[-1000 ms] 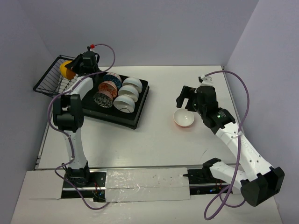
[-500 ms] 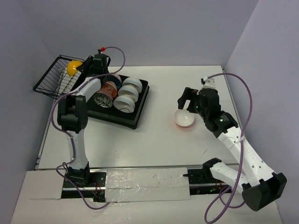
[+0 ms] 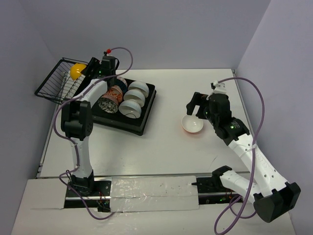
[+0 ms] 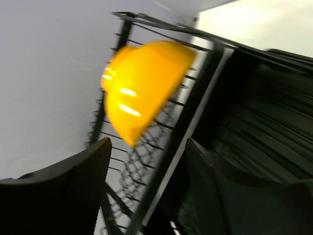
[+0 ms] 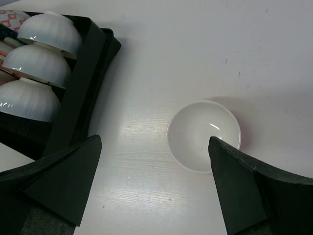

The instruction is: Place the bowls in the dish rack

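The yellow bowl (image 3: pixel 76 71) (image 4: pixel 142 83) lies tilted in the black wire basket (image 3: pixel 54 85) (image 4: pixel 142 161) at the left end of the dish rack (image 3: pixel 142 122). My left gripper (image 3: pixel 100 68) (image 4: pixel 146 191) stands open just right of it, over the basket's rim, its fingers apart from the bowl. Three white bowls (image 3: pixel 134 96) (image 5: pixel 36 63) and three patterned ones (image 3: pixel 113 93) sit in the rack's tray. An orange bowl with a white inside (image 3: pixel 192 125) (image 5: pixel 203 134) stands upright on the table. My right gripper (image 3: pixel 198 105) (image 5: pixel 154 181) hangs open above it, one finger over its right rim.
The rack's raised black edge (image 5: pixel 83 83) lies left of the orange bowl with bare white table (image 3: pixel 166 152) between. Grey walls close in the back and both sides. The basket juts out past the table's left edge.
My left gripper has opened and let go of the yellow bowl, which now rests in the wire basket; the gripper has drawn back to the right. The right arm has barely moved.
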Controlling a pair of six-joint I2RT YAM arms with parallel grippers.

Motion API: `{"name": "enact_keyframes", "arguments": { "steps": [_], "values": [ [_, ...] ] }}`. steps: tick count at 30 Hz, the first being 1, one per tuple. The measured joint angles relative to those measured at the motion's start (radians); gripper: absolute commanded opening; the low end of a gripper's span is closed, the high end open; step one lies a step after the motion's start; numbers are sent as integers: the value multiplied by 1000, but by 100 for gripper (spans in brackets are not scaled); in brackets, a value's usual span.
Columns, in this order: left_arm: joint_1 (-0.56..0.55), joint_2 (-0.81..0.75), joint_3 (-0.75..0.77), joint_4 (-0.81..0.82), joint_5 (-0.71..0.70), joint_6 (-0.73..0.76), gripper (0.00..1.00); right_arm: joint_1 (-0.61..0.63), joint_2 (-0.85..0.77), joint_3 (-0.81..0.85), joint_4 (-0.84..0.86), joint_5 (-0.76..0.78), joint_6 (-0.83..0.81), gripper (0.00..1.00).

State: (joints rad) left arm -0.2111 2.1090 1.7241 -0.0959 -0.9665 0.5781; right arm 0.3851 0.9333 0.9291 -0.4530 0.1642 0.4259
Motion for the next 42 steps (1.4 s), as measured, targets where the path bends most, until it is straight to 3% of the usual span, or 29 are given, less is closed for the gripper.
{"name": "enact_keyframes", "arguments": {
  "steps": [11, 18, 28, 34, 42],
  "values": [
    [-74, -27, 131, -300, 132, -295, 89, 0, -11, 0, -5, 18, 12, 97],
    [-69, -239, 155, -453, 355, -578, 99, -47, 15, 2, -79, 82, 77, 94],
    [-68, -666, -153, -450, 728, -863, 99, -177, 195, -39, -191, 68, 198, 82],
    [-68, -775, -343, -451, 890, -954, 99, -200, 285, -105, -164, 33, 237, 71],
    [-68, -902, -485, -446, 1004, -1017, 99, -212, 413, -160, -53, 21, 266, 54]
  ]
}}
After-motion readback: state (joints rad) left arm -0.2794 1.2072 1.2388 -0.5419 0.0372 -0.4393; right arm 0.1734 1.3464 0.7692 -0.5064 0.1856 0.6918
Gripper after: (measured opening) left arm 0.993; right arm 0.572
